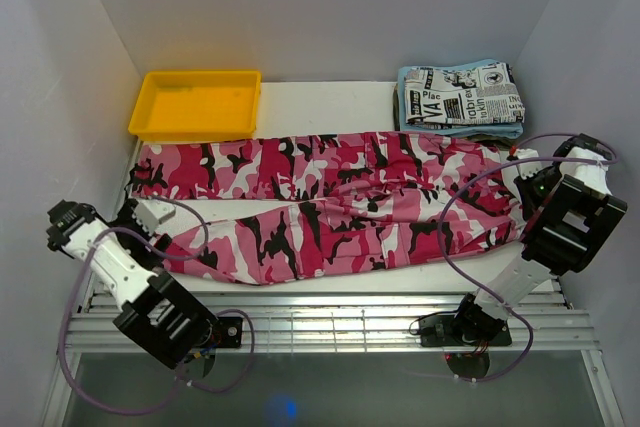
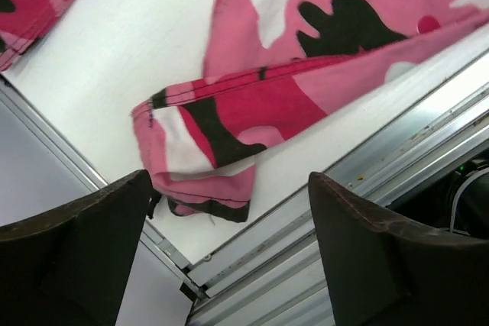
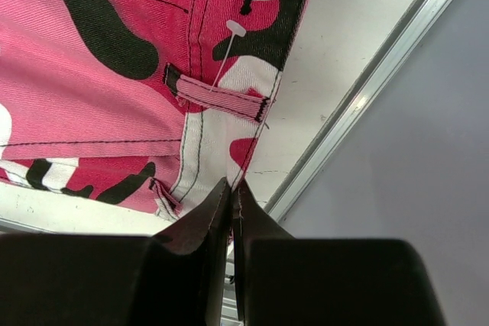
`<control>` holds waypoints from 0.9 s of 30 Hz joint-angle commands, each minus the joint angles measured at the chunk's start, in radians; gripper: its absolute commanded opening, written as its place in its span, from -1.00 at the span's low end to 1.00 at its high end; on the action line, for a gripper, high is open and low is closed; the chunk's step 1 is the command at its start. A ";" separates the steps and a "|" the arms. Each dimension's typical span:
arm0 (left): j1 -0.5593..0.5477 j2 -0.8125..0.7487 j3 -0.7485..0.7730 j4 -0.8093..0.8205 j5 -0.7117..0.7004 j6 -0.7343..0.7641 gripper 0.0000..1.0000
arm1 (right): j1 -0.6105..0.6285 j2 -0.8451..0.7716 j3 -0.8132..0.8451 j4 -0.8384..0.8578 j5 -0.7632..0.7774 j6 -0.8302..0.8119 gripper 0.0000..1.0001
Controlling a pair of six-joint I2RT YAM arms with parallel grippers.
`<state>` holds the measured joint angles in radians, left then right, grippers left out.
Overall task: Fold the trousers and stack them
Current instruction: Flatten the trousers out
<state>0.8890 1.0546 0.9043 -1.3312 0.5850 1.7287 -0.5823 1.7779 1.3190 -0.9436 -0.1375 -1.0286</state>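
The pink, magenta, white and black camouflage trousers (image 1: pixel 340 202) lie spread across the table, waist at the right, legs running left. My left gripper (image 1: pixel 150 225) is open and hovers just over the near leg's hem at the left end. In the left wrist view that hem (image 2: pixel 202 166) lies crumpled near the table's front-left corner, between and just beyond my spread fingers, and the gripper (image 2: pixel 229 181) holds nothing. My right gripper (image 1: pixel 522 177) is at the waist end. In the right wrist view it (image 3: pixel 233 188) is shut on the waistband edge (image 3: pixel 221 120), next to a belt loop.
A yellow tray (image 1: pixel 195 104) stands at the back left. A folded newspaper-print garment (image 1: pixel 465 94) lies on a light blue cloth (image 1: pixel 406 112) at the back right. Aluminium rails (image 1: pixel 350 312) run along the table's front edge. White walls close in on both sides.
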 commanded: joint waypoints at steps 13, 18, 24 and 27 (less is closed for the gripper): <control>-0.167 0.803 0.352 0.285 -0.284 -0.962 0.61 | 0.013 0.015 0.083 -0.026 0.016 -0.019 -0.85; -0.167 0.795 0.306 0.242 -0.306 -0.891 -0.08 | 0.013 0.026 0.074 -0.017 0.013 -0.019 -0.84; -0.197 0.794 0.514 0.246 -0.163 -0.894 -1.00 | 0.015 0.028 0.069 -0.011 0.019 -0.022 -0.84; -0.258 0.798 0.668 0.305 -0.091 -0.914 -1.00 | 0.013 0.032 0.071 -0.009 0.021 -0.022 -0.85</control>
<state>0.6899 1.8809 1.4128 -1.1282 0.3771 0.8112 -0.5686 1.8008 1.3602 -0.9653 -0.1310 -1.0168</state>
